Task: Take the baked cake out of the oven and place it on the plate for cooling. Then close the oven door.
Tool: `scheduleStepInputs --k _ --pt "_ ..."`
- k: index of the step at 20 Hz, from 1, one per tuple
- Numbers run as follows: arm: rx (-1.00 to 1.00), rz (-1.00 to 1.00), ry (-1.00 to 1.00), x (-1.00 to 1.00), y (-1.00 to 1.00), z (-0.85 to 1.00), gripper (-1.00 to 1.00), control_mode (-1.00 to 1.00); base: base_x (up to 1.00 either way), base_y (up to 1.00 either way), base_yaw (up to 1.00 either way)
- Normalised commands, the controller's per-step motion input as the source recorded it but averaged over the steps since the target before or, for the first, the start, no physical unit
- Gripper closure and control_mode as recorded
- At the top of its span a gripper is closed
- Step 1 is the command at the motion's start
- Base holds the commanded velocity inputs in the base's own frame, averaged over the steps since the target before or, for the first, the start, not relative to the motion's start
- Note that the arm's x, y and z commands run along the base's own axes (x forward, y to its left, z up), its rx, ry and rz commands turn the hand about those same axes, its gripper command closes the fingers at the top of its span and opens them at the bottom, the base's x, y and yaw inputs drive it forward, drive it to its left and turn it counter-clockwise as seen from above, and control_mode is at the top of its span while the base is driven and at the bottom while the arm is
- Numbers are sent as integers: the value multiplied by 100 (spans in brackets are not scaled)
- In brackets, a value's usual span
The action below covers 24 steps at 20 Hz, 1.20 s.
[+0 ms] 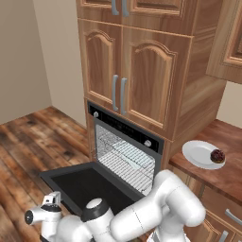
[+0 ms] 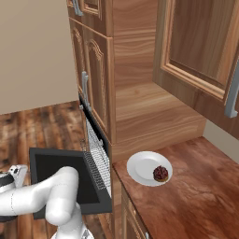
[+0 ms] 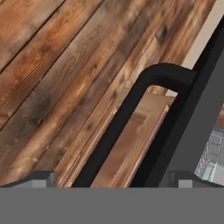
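The baked cake, a small dark brown lump, sits on the right side of the white plate on the wooden counter. The black oven stands open, its wire racks bare. Its oven door lies folded down flat. My gripper is low at the door's front left corner, open. The door's black handle bar runs between the fingertips, just ahead of them, with wood floor behind it.
Arched wooden cabinet doors rise above the oven. The counter runs to the right of it, with an upper cabinet overhead. Wood floor spreads to the left of the door. My arm bends low in front of the oven.
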Motion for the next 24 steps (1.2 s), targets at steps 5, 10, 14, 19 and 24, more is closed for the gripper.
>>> scheduleStepInputs --k 5,10,14,19,24 --pt "-29 -4 -10 -74 56 -99 -100 -100 0 0 0" --pt "-30 -1 -10 -84 59 -100 -100 -100 0 0 0" --pt "-33 -1 -5 -40 54 -100 -100 -100 0 0 0" --pt "-35 -3 0 -1 41 -100 -100 -100 0 0 0" --pt "-39 -4 0 0 40 -100 -100 -100 0 0 0"
